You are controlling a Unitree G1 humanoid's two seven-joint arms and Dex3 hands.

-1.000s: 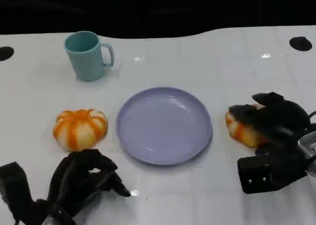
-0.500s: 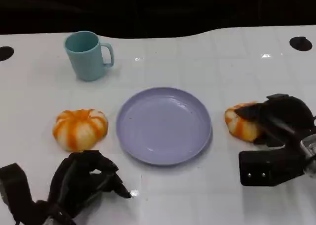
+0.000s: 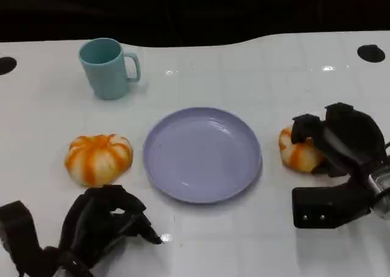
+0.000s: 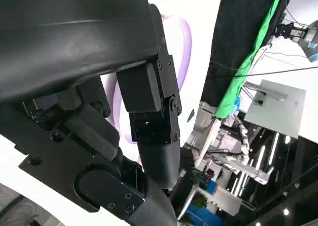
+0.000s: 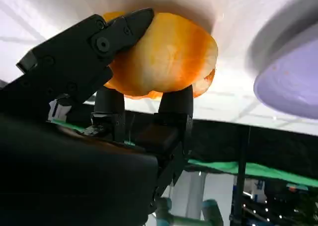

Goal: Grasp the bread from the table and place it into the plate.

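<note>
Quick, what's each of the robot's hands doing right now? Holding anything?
Left hand: fingers curled in, holding nothing, resting near the table's front edge.
Right hand: fingers closed around the bread beside the plate.

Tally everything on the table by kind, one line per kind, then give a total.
Bread: 2, one left of the plate, one right of it in the right hand's grip
Plate: 1
Mug: 1
Total: 4
</note>
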